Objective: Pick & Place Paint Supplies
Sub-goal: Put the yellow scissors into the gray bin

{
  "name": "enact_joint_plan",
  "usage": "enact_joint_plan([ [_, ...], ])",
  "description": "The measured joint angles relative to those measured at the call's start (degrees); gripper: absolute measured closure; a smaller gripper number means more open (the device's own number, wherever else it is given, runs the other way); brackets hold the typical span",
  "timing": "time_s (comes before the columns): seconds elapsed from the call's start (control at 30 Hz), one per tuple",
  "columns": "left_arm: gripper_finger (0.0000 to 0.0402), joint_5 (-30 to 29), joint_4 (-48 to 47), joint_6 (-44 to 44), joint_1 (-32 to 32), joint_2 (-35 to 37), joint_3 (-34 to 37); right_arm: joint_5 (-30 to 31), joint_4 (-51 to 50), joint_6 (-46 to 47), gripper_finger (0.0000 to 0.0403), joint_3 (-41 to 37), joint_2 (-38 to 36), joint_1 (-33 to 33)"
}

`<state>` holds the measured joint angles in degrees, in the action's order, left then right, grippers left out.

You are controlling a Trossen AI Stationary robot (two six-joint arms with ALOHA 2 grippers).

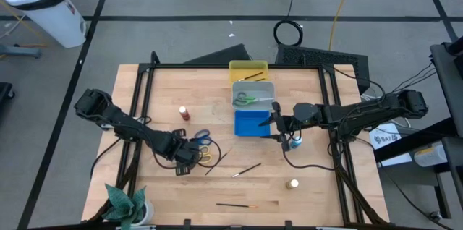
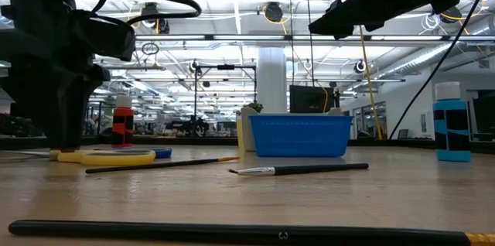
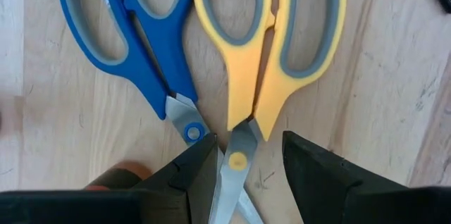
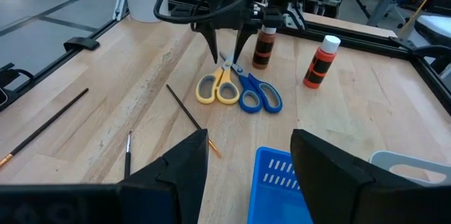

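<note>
The yellow-handled scissors and blue-handled scissors lie flat side by side on the table. My left gripper is open and points down over them. Its fingers stand on either side of the yellow pair's pivot, one close to the blue pair's pivot. The brown bottle stands just behind that gripper and the red bottle beside it. My right gripper is open and empty, hovering over the blue tray. The blue bottle and whitish bottle stand upright. Green scissors lie in the grey tray.
The yellow tray, holding a brush, the grey tray and the blue tray stand in a row at the table's far middle. Three thin brushes lie on the near half. A green plant stands at the near left corner.
</note>
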<state>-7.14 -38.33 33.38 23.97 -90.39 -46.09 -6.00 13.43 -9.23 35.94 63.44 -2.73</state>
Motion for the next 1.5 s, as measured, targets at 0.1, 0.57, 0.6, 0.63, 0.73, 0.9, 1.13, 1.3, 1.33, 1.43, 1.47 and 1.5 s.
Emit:
enact_joint_plan([
  [0.1,0.0229,-0.17,0.44,-0.02,0.32,-0.34,0.0,-0.02,-0.01,0.0,0.0216,0.0,0.0,-0.01],
  [0.57,0.0229,-1.62,-2.99,2.67,0.73,-2.49,0.02,-0.02,0.02,0.4,0.0216,0.0,0.0,0.01],
  [0.6,0.0229,-1.77,-2.71,2.63,0.93,-2.49,0.02,-0.02,0.0,0.4,0.0216,0.0,0.0,0.01],
  [0.63,0.0229,-2.06,-2.28,2.52,0.98,-2.49,0.02,-0.02,0.01,0.41,0.0216,0.0,0.0,0.0],
  [0.73,0.0229,-3.01,0.73,1.37,1.44,-2.49,-0.01,-0.02,0.02,0.42,0.0216,0.0,0.0,0.0],
  [0.9,0.0229,-1.23,14.68,-3.33,2.59,-3.49,0.12,-0.02,0.01,0.41,0.0216,0.0,0.0,0.01],
  [1.13,0.0229,-0.55,18.85,-8.54,2.27,-2.53,-2.73,-0.02,0.21,-0.03,0.0216,0.09,0.02,-0.01],
  [1.3,0.0229,-0.68,17.21,-8.87,2.29,-2.57,-2.8,0.0,0.14,-0.15,0.0216,0.04,0.02,0.01],
  [1.33,0.0229,-0.78,16.71,-8.87,2.29,-2.68,-2.82,0.0,0.08,-0.17,0.0216,0.04,0.02,0.0],
  [1.43,0.0229,0.77,13.6,-8.85,2.36,-1.65,-2.82,0.0,0.08,-0.22,0.0216,0.04,0.02,0.01],
  [1.47,0.0229,1.46,12.95,-8.8,2.38,-1.18,-2.86,0.0,0.07,-0.22,0.0216,0.04,0.02,-0.01],
  [1.5,0.0229,1.67,11.71,-8.57,2.38,-0.74,-2.95,0.0,0.08,-0.23,0.0216,0.04,0.02,0.01],
])
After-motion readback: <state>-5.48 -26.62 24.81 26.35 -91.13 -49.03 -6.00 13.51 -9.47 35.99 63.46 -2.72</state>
